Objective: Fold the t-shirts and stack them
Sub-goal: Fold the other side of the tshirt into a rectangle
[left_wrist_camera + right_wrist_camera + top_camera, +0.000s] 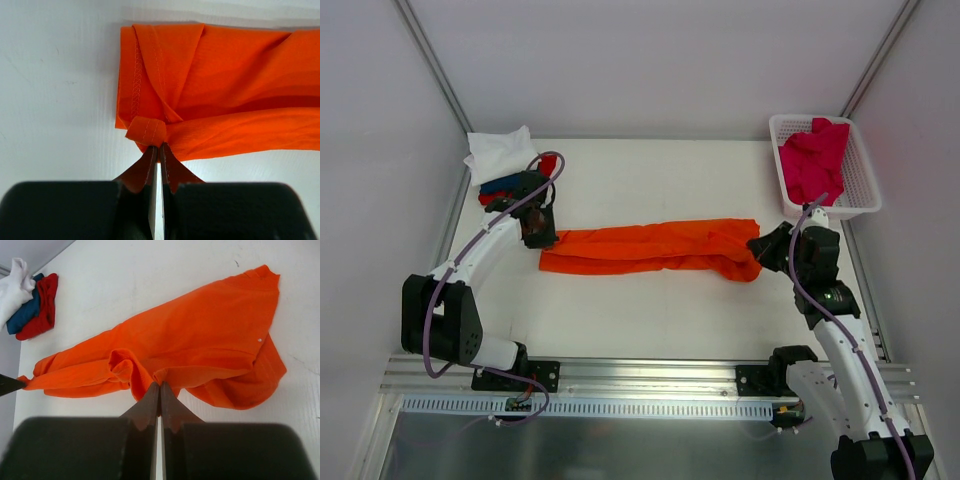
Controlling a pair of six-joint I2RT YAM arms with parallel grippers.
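Speck (259, 340) on orange t-shirt (200, 335), perhaps a label, too small to read.

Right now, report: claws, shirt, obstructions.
Left claw shut on orange t-shirt at one end, right claw at other. Shirt lies stretched between them. Folded pile and basket apart from it.

Orange t-shirt (650, 247) lies stretched in a long, narrow folded band.

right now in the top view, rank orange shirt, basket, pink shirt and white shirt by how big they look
1. orange shirt
2. basket
3. pink shirt and white shirt: too close to rank
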